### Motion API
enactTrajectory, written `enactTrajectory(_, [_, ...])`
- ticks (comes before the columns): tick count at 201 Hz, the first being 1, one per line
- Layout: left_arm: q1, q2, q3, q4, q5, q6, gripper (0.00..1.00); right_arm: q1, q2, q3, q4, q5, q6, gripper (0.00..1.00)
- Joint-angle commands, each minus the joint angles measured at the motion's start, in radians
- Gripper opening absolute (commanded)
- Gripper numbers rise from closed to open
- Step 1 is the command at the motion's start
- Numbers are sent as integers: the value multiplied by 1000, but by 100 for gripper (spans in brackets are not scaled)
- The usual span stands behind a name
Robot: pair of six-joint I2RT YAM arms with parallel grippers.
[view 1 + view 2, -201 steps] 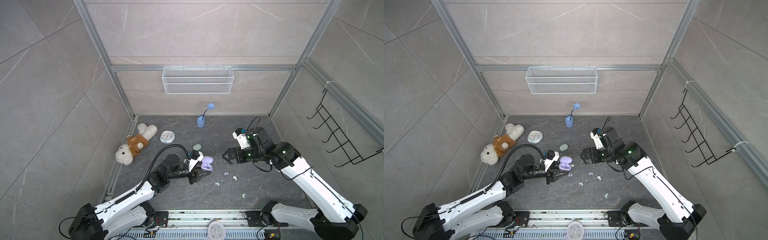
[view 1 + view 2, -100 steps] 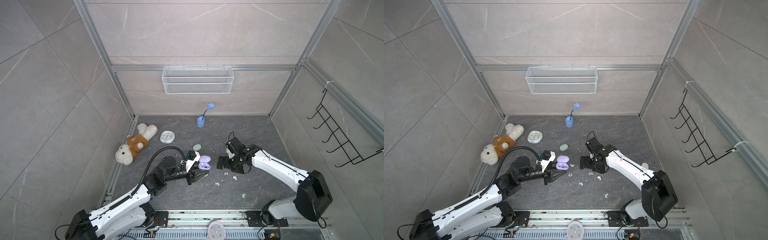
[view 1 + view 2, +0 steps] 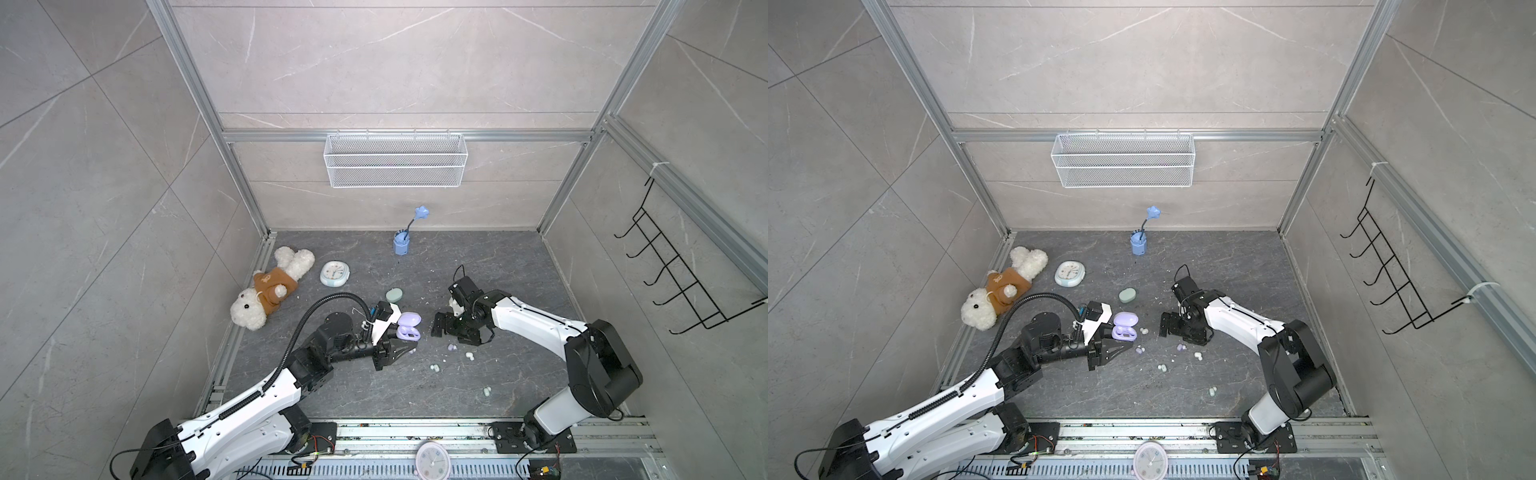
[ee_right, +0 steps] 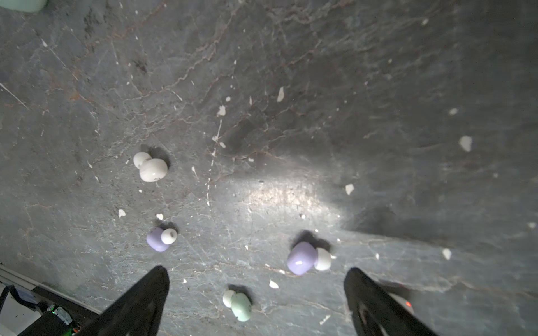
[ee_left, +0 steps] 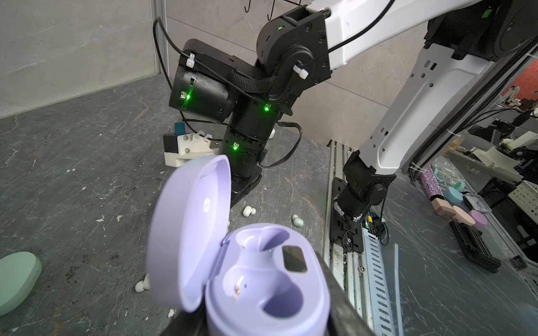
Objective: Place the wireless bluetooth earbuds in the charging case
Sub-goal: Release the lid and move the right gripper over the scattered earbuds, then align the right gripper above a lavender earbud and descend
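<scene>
The lavender charging case (image 5: 262,279) has its lid up and both wells empty. My left gripper (image 3: 397,351) is shut on its base, and it shows in both top views (image 3: 1124,329). My right gripper (image 4: 256,291) hangs open low over the floor, just right of the case (image 3: 452,330). In the right wrist view, a mint earbud (image 4: 240,305) lies between its fingers. A lavender earbud (image 4: 305,258) lies just beyond, a second lavender one (image 4: 160,239) off to one side, and a white one (image 4: 150,167) farther off. A white earbud (image 3: 469,355) and a mint one (image 3: 486,390) lie nearer the front.
A shut mint case (image 3: 394,295) lies behind the left gripper. A teddy (image 3: 270,291) and a small clock (image 3: 334,273) sit at back left, and a blue cup with a flower (image 3: 402,245) at the back. White crumbs dot the floor. A round clock (image 3: 430,461) lies on the front rail.
My right arm has folded and swung its gripper left and down, close over the loose earbuds. The left gripper and case have barely moved.
</scene>
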State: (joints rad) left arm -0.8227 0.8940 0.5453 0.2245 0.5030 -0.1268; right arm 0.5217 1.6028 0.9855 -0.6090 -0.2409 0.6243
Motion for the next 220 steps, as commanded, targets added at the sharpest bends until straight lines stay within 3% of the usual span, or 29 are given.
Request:
enactTrajectory(1, [8, -4, 31, 27, 6, 19, 25, -6, 42, 22, 24, -35, -66, 96])
enactTrajectory(99, [8, -3, 32, 27, 6, 19, 25, -7, 49, -43, 46, -117, -83, 94])
enactTrajectory(220, [8, -6, 30, 25, 6, 18, 25, 32, -41, -145, 68, -143, 27, 94])
